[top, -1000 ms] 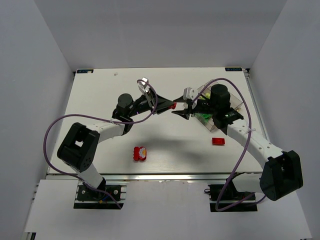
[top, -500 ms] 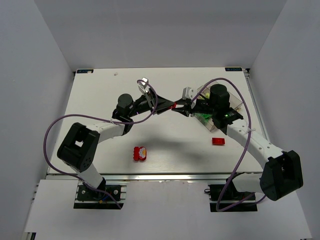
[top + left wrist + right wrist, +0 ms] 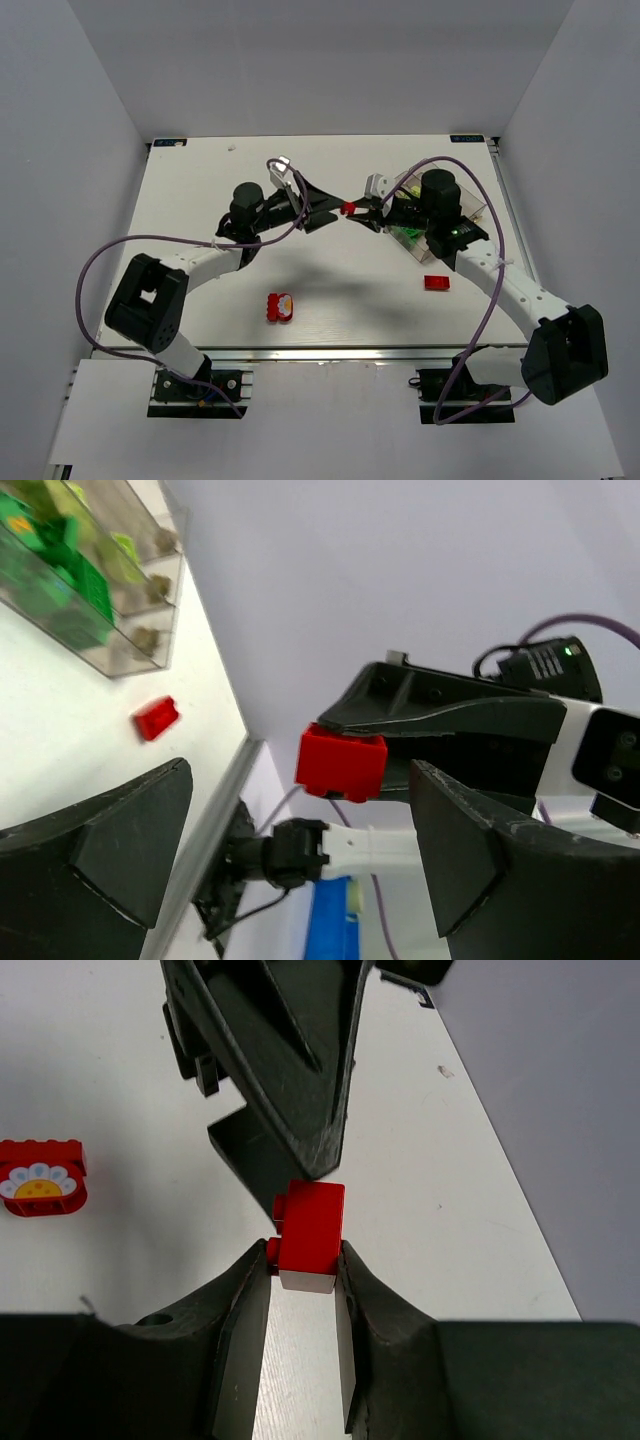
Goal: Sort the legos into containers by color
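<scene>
Red brick (image 3: pixel 310 1222) is pinched only by its end in the right gripper (image 3: pixel 303 1263); left gripper (image 3: pixel 300 775) is splayed wide, empty. Could be dropped before the tray (image 3: pixel 145 630).

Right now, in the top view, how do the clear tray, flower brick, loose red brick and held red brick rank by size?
1. clear tray
2. flower brick
3. loose red brick
4. held red brick: looks smallest, but partly hidden, so unsure.

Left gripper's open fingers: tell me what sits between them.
A red lego brick, pinched by the right gripper, sits between the fingers of the left gripper, touching neither; the left wrist view shows it.
</scene>
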